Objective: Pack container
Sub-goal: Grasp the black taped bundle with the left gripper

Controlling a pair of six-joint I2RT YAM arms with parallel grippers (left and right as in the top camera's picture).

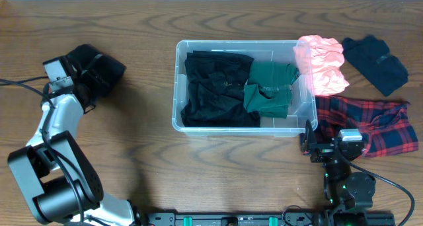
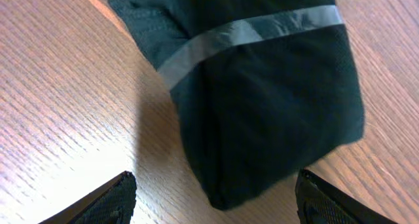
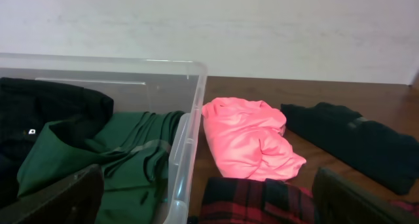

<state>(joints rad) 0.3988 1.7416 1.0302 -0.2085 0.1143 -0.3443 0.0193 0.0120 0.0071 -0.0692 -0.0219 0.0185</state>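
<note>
The clear plastic container [image 1: 178, 87] sits mid-table, holding a black garment [image 1: 215, 87] and a folded green garment [image 1: 269, 87]. Its rim also shows in the right wrist view [image 3: 186, 139]. My left gripper [image 1: 87, 94] is open, hovering over a folded black garment with a grey stripe [image 2: 262, 86] at the far left [image 1: 102, 67]; the jaws [image 2: 213, 201] straddle its near end without touching. My right gripper [image 1: 316, 147] is open and empty by the container's front right corner, over a red plaid garment [image 3: 255, 201], which also shows from overhead [image 1: 373, 123].
A pink garment [image 1: 322, 62] lies against the container's right rim, also in the right wrist view [image 3: 249, 139]. A dark navy garment [image 1: 375, 62] lies at the back right. A white wall stands behind the table.
</note>
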